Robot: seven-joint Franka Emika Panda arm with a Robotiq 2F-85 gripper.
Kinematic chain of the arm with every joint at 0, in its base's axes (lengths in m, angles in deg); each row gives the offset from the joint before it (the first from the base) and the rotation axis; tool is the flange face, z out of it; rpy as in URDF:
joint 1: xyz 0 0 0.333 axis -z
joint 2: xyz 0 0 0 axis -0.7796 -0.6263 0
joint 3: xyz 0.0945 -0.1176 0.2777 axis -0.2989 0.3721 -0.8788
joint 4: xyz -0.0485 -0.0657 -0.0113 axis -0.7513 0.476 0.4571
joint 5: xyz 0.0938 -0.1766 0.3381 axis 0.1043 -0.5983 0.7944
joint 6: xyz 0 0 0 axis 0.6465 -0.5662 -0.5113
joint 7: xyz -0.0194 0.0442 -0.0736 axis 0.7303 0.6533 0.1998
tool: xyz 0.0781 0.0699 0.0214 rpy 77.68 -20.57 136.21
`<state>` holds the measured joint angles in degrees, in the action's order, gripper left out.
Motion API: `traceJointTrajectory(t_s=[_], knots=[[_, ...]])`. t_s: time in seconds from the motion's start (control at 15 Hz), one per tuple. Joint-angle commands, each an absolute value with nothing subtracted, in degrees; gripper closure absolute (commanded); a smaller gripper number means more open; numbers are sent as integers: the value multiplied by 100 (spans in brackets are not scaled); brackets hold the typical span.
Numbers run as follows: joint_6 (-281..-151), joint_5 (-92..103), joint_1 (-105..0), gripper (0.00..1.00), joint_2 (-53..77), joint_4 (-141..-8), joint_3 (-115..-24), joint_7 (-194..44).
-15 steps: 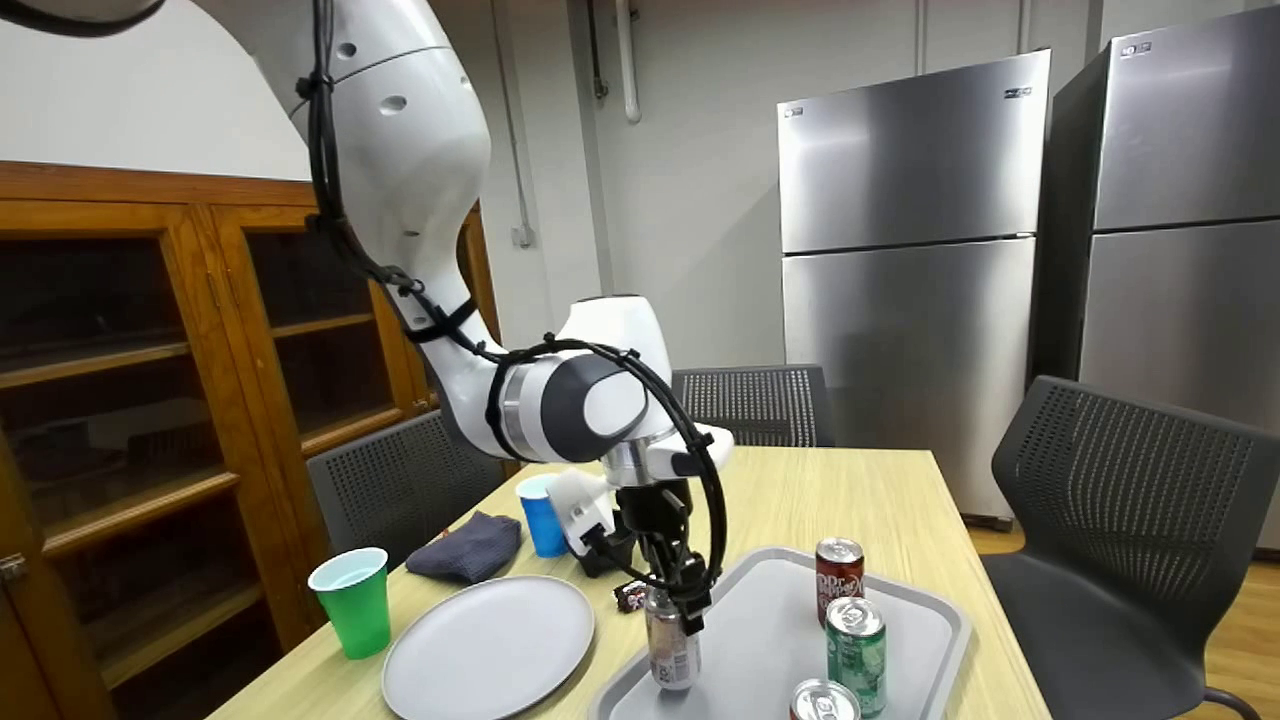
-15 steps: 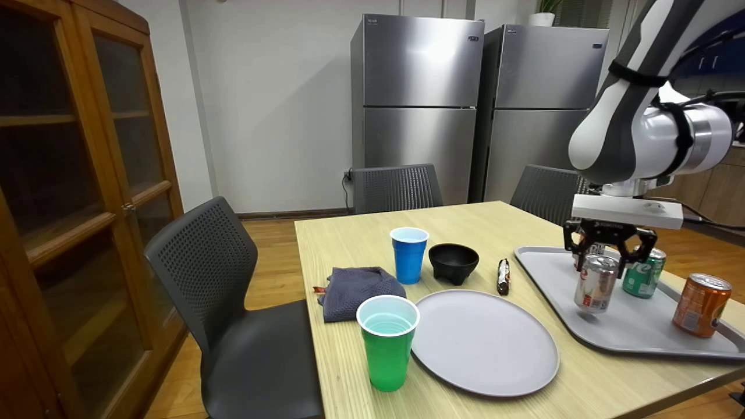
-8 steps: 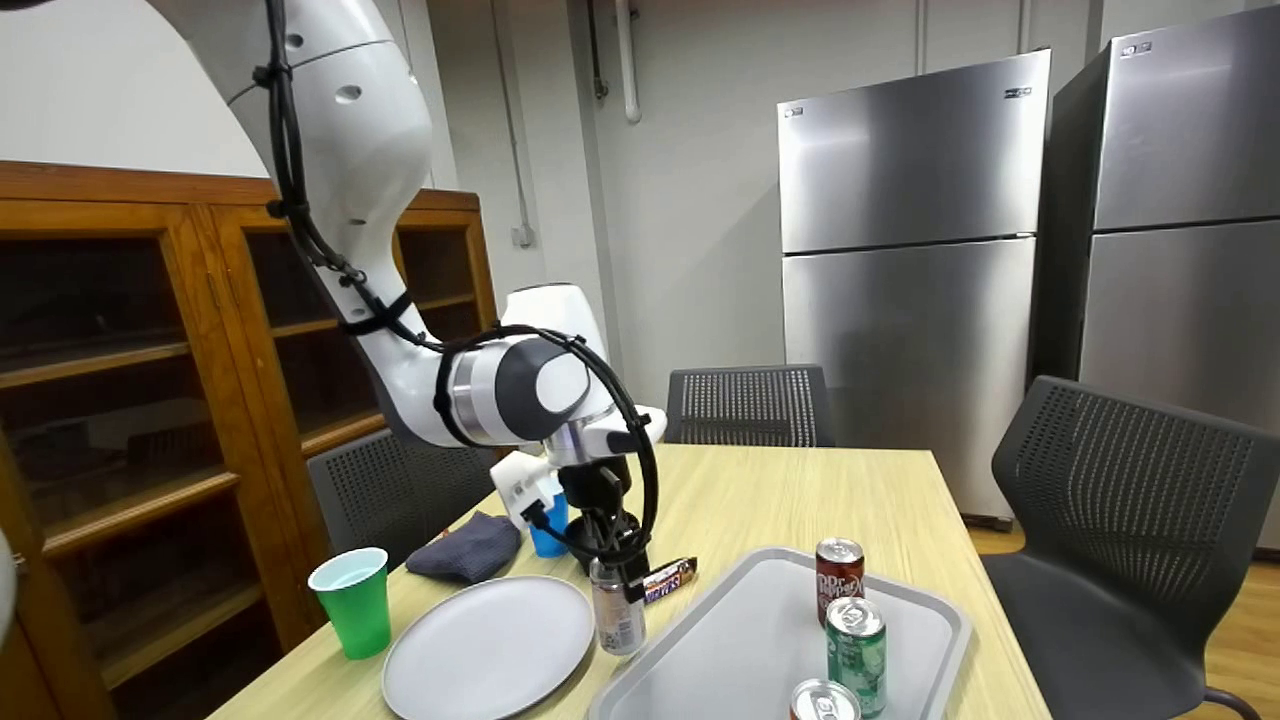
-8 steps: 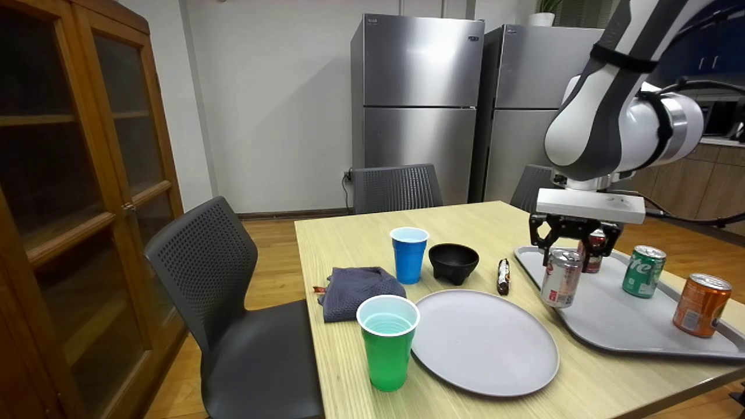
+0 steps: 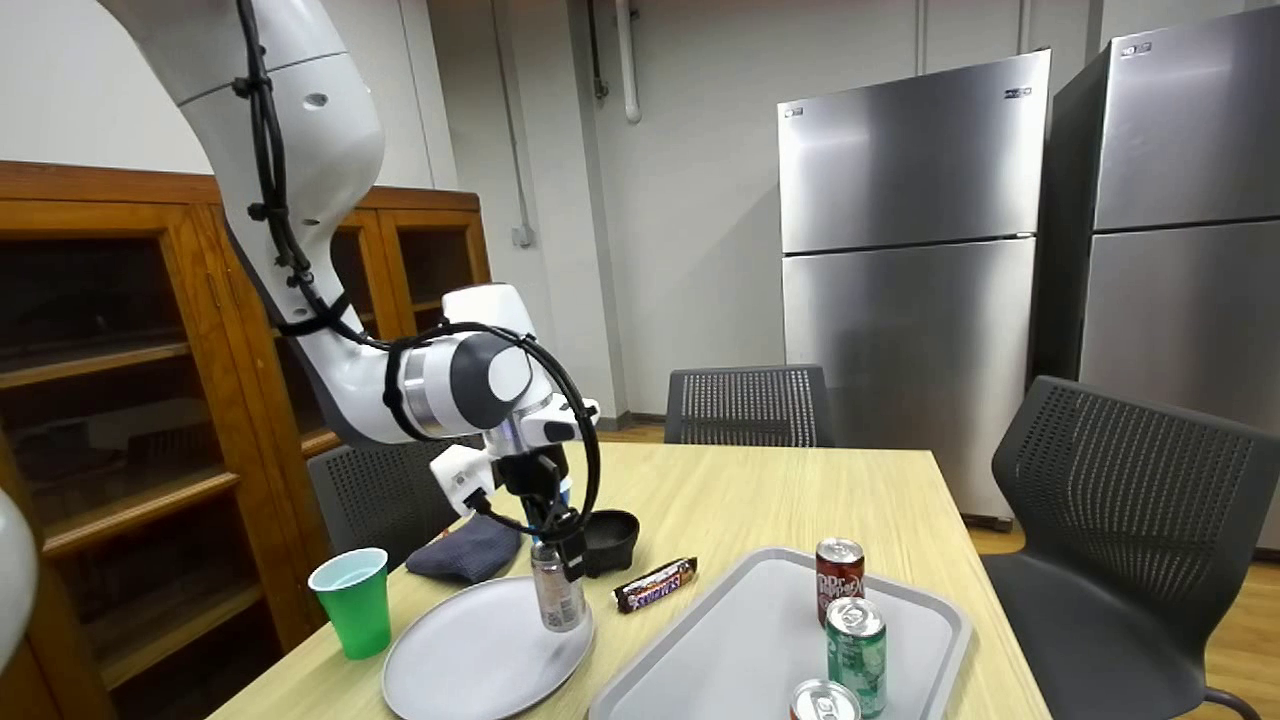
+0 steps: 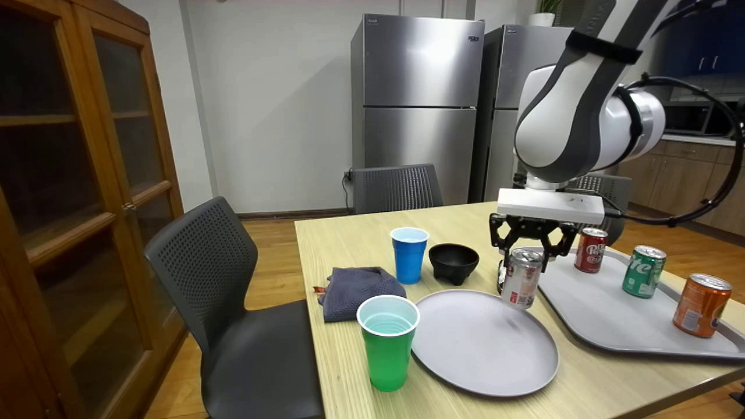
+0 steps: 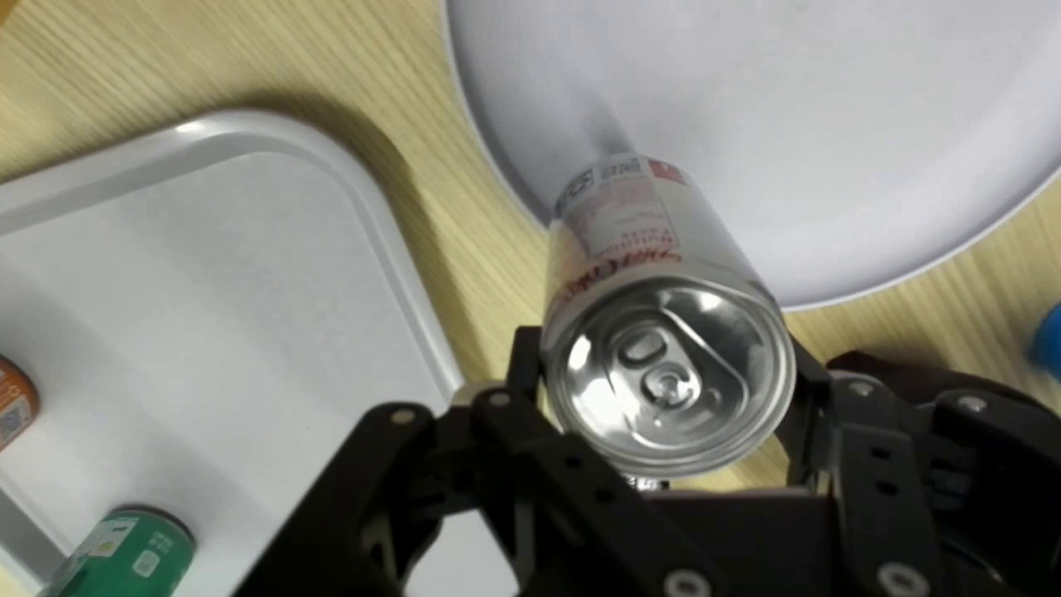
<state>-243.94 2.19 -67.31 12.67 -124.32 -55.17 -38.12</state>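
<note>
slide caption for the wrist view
Soda can held in the gripper, seen partly against a round plate, gray tray alongside.

Wht, rounded arm (image 5: 330, 160) w/ dk-grey band (image 5: 472, 385) & silver ring (image 5: 418, 392); lettering (image 6: 596, 20) up top, partly cut off; blk cables (image 5: 266, 140) bundled along arm, tied w/ blk straps (image 6: 604, 46); wht bar-shaped housing (image 6: 550, 206) over blk, angular gripper (image 6: 525, 266) w/ silver screws (image 7: 686, 582).

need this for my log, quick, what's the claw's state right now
Claw: closed, holding the silver can.
</note>
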Motion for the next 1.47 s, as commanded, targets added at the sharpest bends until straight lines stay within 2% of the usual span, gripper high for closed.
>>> traceJointTrajectory(t_s=[0.0, 0.73, 1.4], knots=[[-24296, 39, -6806, 61, 1466, -12435, -5816, -3557], [-24236, 205, -6883, 61, 1178, -12091, -6611, -3683], [-24125, 284, -7016, 61, 591, -11473, -6811, -3778]])
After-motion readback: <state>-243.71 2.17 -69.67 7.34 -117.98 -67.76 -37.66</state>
